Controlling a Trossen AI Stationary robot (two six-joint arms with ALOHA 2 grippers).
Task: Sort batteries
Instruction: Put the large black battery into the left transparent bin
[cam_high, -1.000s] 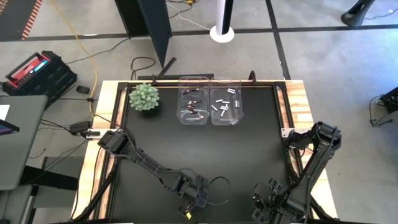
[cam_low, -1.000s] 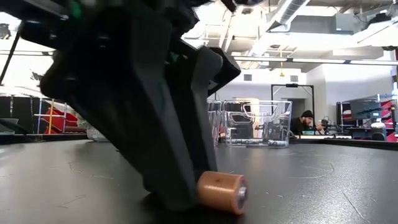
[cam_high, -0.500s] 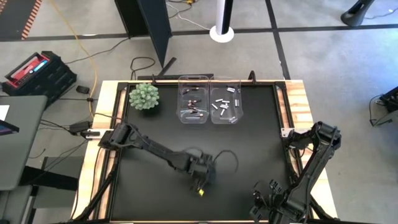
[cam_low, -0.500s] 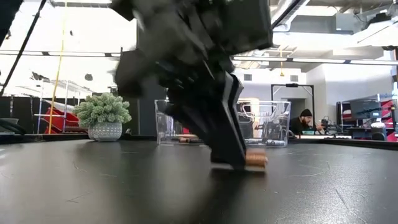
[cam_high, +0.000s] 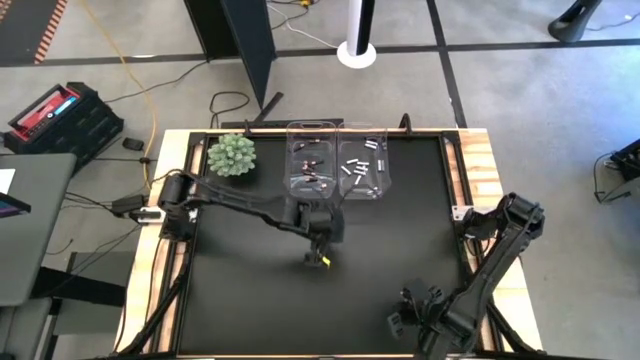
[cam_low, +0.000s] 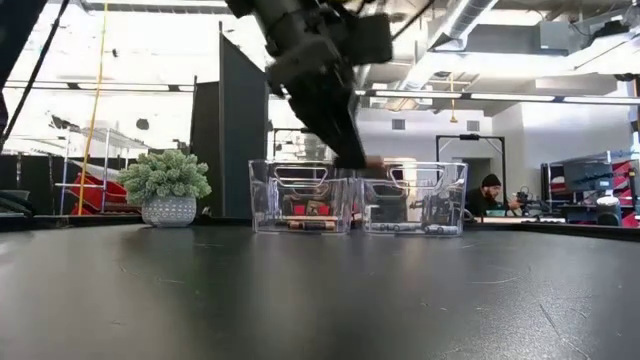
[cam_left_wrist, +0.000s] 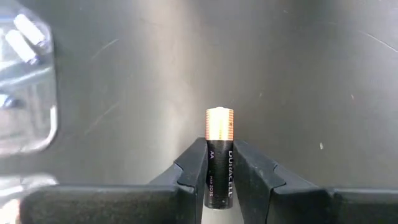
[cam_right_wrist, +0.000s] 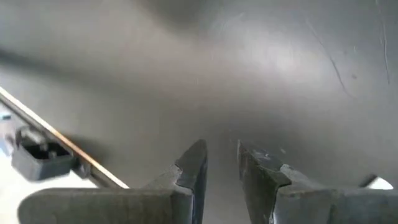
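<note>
The desk (cam_high: 250, 300) carries two clear bins side by side at its far edge: left bin (cam_high: 311, 175) w/ dark copper-ended cells, right bin (cam_high: 363, 172) w/ white/silver cells. A potted plant (cam_high: 231, 156) sits just beside the left bin.

Left arm reaches across mid-desk; the left gripper (cam_high: 322, 260) is in the air, short of the bins on the near side, roughly in line w/ the left bin. In the low view it hangs above bin-rim height, in front of where the two bins meet.

Left gripper is clamped on one battery (cam_left_wrist: 219, 155), dark body, copper end. Fingers (cam_left_wrist: 194, 171) pinch the dark body on both sides; copper end sticks out past the tips. Long axis runs along the fingers, i.e. pointing out from the gripper, not across it.

Key relation: the left bin lies farther from the gripper toward the far edge, near but not under it. Judgement: cell matches the dark lot, so it likely goes to the left bin.

Right gripper (cam_right_wrist: 219, 163) waits low at the near right corner, well apart from the bins, fingers slightly parted, holding nothing.
</note>
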